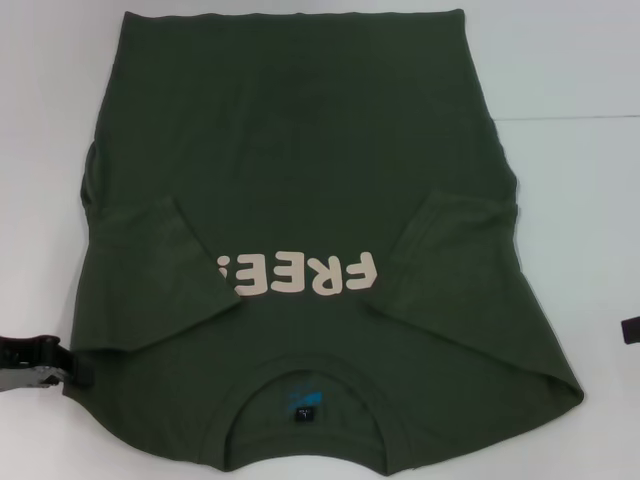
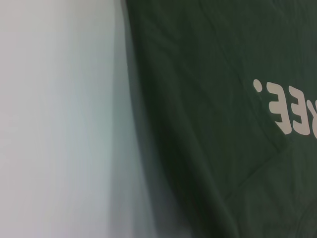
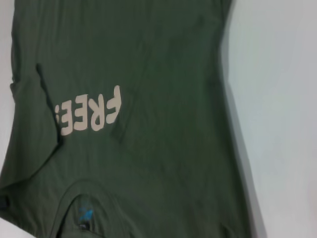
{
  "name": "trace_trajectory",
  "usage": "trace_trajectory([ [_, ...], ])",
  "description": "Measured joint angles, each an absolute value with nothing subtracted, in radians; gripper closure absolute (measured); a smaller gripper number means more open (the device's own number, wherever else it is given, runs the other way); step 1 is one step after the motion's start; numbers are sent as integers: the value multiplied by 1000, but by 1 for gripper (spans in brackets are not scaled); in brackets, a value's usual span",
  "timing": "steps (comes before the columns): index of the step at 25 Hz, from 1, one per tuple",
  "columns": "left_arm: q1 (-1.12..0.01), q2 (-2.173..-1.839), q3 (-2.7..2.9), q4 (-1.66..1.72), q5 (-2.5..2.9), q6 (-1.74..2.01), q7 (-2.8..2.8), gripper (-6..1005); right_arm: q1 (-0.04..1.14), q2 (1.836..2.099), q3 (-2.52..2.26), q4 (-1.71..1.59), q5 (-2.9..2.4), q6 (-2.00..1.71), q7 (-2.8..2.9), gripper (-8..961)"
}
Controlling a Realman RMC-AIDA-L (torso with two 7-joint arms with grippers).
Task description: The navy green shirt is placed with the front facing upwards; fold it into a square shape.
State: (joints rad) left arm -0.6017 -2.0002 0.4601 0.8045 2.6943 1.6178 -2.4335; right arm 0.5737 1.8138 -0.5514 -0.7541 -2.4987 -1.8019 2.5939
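The navy green shirt lies flat on the white table, front up, with its neck toward me. Its cream "FREE!" print reads upside down, and a small blue label shows inside the round neck. Both short sleeves are folded inward onto the front, one at the left and one at the right. My left gripper sits at the left edge of the head view, right beside the shirt's shoulder corner. Only a dark bit of my right gripper shows at the right edge, apart from the cloth. The shirt also shows in both wrist views.
White table surrounds the shirt on the left and right. A thin seam line crosses the table at the far right. The shirt's hem reaches the top of the head view.
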Motion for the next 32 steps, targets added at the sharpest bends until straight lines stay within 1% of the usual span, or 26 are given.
trace_trajectory([
  [9, -595, -1999, 454, 806, 2690, 1627, -2420, 961, 627, 1836, -611, -679, -2560, -1713, 2606, 213],
  [17, -594, -2000, 452, 805, 2689, 1628, -2420, 961, 632, 1873, -635, -674, -2562, -1676, 2595, 213],
  [22, -596, -2000, 452, 804, 2689, 1628, -2420, 961, 632, 1890, -646, -673, -2563, -1670, 2586, 213],
  [26, -596, -2000, 452, 804, 2689, 1628, -2419, 960, 631, 1895, -660, -672, -2563, -1667, 2585, 213],
  [32, -595, -2002, 453, 804, 2689, 1628, -2419, 960, 630, 1894, -673, -672, -2563, -1660, 2583, 212],
])
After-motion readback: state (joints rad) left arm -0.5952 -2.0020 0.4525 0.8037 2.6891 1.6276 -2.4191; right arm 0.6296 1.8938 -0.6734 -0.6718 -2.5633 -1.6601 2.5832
